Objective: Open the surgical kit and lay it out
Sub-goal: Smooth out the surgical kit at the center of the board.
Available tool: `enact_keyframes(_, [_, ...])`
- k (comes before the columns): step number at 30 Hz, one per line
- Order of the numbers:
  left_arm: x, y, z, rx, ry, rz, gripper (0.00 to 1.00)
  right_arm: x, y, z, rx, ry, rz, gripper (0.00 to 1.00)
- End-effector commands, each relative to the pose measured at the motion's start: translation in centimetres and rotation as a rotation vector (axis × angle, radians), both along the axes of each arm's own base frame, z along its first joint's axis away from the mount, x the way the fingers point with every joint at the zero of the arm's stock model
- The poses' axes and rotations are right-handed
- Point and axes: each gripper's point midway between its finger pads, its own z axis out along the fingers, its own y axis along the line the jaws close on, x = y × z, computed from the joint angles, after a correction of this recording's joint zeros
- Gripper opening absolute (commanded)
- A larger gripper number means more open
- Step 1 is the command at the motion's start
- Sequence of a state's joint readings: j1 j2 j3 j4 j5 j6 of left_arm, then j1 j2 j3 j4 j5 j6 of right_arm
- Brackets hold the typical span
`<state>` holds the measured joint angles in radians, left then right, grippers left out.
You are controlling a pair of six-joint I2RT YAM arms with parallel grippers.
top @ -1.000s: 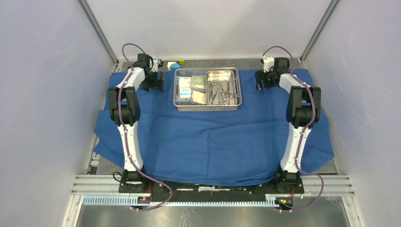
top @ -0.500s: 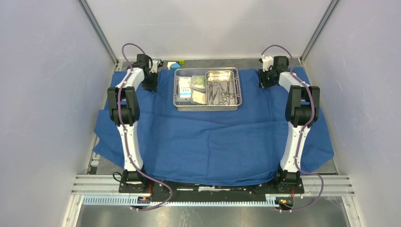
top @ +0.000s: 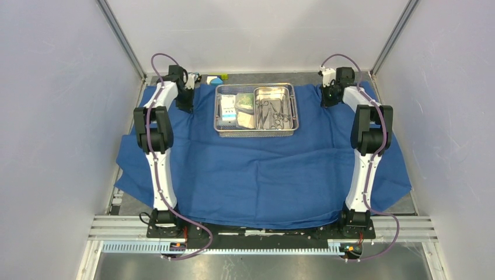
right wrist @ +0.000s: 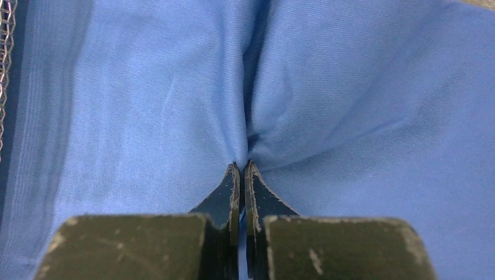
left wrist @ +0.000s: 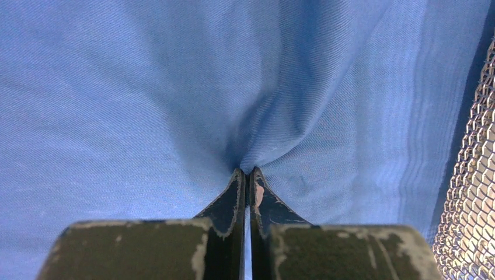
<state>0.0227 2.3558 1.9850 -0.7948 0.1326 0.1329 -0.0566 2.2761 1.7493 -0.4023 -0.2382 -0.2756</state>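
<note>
Blue cloth wrap [top: 262,175] is spread out over the surface [top: 262,76]. Wire-mesh tray [top: 257,133] sits on it at the far middle, steel pan [top: 292,88] in its right half (instruments [top: 274,115] inside), packets [top: 235,109] on the left. Left end effector [left wrist: 247,170] and right end effector [right wrist: 240,165] are each clamped shut on a pinch of cloth, either side of the tray.
</note>
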Motion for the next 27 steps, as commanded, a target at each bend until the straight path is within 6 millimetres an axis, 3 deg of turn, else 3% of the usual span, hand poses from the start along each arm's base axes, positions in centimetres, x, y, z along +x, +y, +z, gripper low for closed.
enact_keyframes(1, [0.0,-1.1,-1.2,-0.144,0.056,0.074,0.02,-0.3,-2.6,-3.2,-0.079,0.063,-0.096,0.00])
enact_keyframes(13, [4.1,2.4,-1.1,-0.254,0.001,0.278,0.02,4.3,-3.5,-1.3,-0.061,-0.028,-0.217,0.00])
enact_keyframes(27, [7.3,5.1,-1.3,-0.226,-0.070,0.365,0.02,6.3,-3.8,-1.6,-0.060,-0.058,-0.236,0.00])
